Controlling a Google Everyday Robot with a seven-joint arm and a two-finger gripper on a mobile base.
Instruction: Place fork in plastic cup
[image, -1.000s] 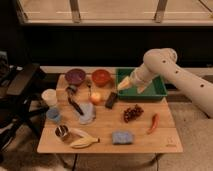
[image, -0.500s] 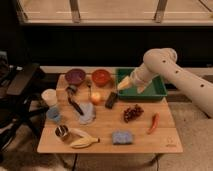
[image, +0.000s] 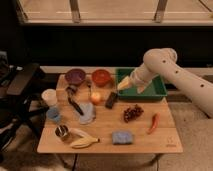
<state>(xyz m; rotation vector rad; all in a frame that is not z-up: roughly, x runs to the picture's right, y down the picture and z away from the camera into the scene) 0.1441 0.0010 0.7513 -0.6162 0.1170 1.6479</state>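
Cream gripper (image: 122, 85) unmoved, above green bin (image: 157, 90)

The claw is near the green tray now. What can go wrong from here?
1. The claw hangs at the left edge of the green tray, far from the white cup and blue cup; crossing, the arm could knock the red bowl or orange.
2. I cannot pick out the fork; the claw may take the black utensil instead.

Nothing moved, hand (image: 124, 85) still at left rim, green bin (image: 156, 94)
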